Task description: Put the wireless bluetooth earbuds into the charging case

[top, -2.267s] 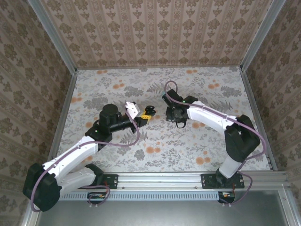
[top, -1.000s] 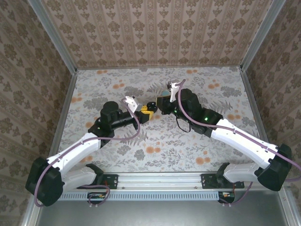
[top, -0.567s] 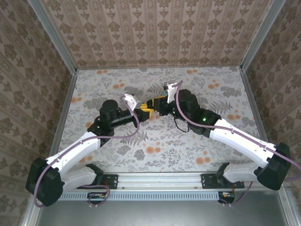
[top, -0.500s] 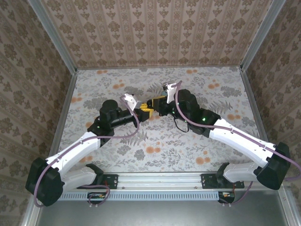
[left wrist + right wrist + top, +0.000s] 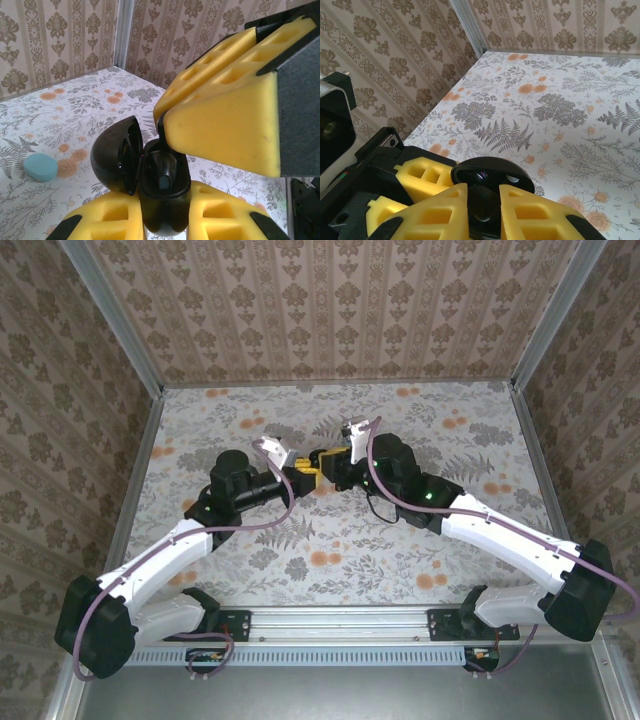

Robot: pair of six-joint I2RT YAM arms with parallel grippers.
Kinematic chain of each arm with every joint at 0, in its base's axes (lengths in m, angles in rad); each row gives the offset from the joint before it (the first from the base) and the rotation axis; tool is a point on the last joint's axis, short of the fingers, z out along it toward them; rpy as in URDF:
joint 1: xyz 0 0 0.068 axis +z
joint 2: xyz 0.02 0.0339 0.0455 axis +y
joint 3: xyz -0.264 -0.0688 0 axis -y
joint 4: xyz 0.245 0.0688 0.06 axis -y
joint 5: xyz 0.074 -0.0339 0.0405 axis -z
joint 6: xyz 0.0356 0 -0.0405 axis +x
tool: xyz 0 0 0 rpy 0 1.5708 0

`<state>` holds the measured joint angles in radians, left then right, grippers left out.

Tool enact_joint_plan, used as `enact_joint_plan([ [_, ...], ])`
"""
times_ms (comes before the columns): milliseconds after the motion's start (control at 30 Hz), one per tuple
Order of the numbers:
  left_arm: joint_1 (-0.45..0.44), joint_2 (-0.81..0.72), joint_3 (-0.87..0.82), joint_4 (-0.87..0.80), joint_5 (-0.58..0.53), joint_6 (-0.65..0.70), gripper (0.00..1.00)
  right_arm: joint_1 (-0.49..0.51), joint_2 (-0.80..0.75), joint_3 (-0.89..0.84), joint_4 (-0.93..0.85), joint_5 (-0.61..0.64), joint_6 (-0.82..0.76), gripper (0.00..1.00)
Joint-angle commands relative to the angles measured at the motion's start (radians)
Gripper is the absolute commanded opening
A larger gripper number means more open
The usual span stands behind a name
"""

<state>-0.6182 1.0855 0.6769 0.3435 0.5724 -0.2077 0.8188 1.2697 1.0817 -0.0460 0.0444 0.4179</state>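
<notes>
No readable text, label or number anywhere.

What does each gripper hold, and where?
Left gripper clamps the open black charging case by its lower body; right gripper pinches a small black earbud, apparently, by its top.

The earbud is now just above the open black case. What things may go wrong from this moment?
1. The right gripper seems to hold the earbud at the very tip of its jaws. It may slip and fall past the charging case onto the table.
2. Its yellow fingers stand very near the open lid. A small push might shut the lid or twist the case in the left gripper.
</notes>
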Motion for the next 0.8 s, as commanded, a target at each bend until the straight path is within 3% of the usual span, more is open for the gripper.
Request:
enact_joint_plan([
  [0, 0.013, -0.021, 0.038, 0.042, -0.011, -0.033, 0.0, 0.008, 0.003, -0.023, 0.021, -0.034, -0.015, 0.18],
  [267, 0.018, -0.021, 0.034, 0.056, -0.019, -0.048, 0.0, 0.014, 0.0, -0.052, 0.035, -0.052, -0.01, 0.19],
  [767, 0.02, -0.016, 0.03, 0.06, -0.023, -0.052, 0.0, 0.022, -0.007, -0.04, 0.03, -0.041, -0.009, 0.34],
])
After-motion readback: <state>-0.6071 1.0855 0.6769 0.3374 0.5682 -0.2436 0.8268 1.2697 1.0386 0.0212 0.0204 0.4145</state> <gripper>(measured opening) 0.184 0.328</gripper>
